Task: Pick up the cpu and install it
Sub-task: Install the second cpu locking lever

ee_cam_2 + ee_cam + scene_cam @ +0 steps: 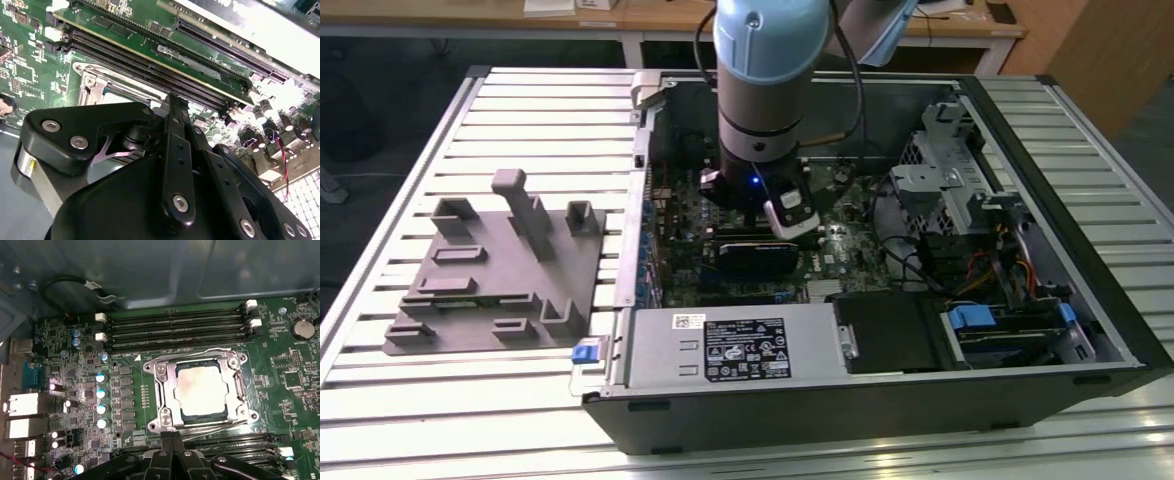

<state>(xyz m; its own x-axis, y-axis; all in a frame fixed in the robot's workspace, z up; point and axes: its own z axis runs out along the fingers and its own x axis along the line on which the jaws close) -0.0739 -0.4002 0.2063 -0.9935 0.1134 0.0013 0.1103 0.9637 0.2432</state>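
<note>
One robot arm reaches into the open computer case (881, 400). Its gripper (172, 437), fingers pressed together and holding nothing, hovers beside the cpu (199, 390), seated in its motherboard socket (165, 390).

Exterior view: open PC case (1067, 330) frame centre-right, fixture block (494, 270) on table at left, power supply (734, 345) along case's lower edge, arm (767, 90) over motherboard (854, 245). First wrist view: cpu (201, 388) in socket (165, 390), RAM slots (175, 330) above
</note>
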